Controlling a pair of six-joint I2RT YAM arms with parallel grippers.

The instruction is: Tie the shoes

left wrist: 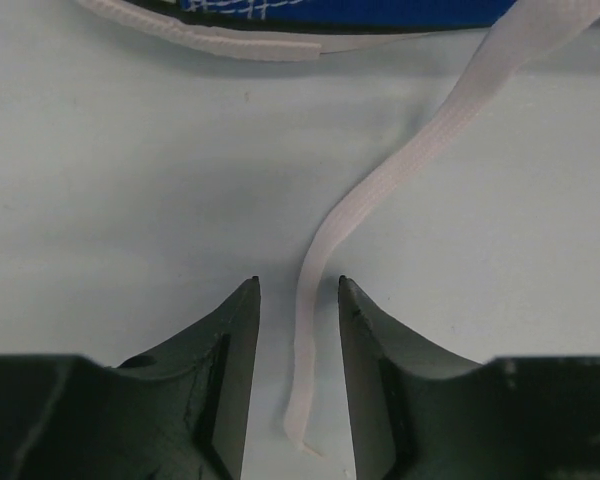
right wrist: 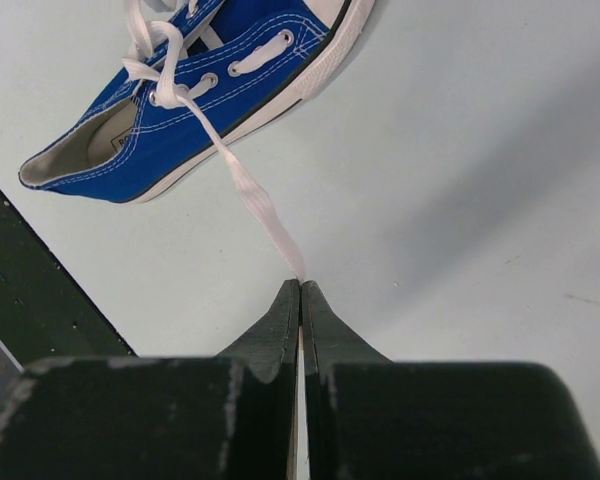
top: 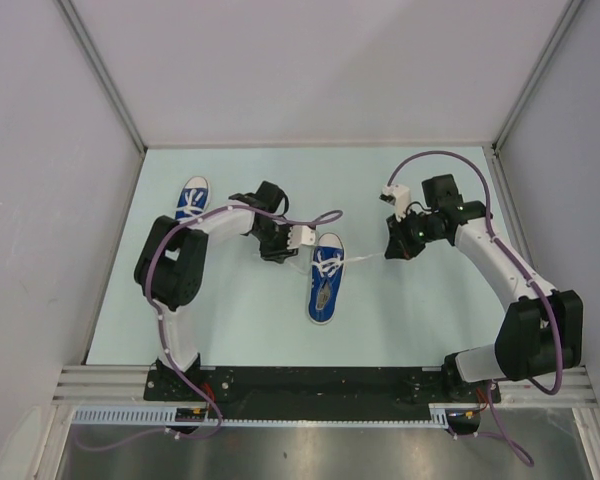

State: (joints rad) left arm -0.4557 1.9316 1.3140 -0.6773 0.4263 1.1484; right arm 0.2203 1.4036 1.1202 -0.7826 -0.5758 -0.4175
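Your left gripper (left wrist: 298,285) stands partly spread, with a flat white woven lace (left wrist: 380,190) lying loose between its jaws (touching neither, as far as the wrist view shows). The blue canvas sneaker with white rubber sole (left wrist: 360,10) sits just ahead of the fingertips. Your right gripper (right wrist: 300,285) is pressed together, pinching the tip of the sneaker's other lace (right wrist: 250,200), which runs straight from the eyelets ahead and to its left. A second blue sneaker (top: 192,197) lies well apart from both grippers.

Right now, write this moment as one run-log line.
left gripper: open, lace between jaws | right gripper: shut on other lace end | shoe: lace ends out sideways
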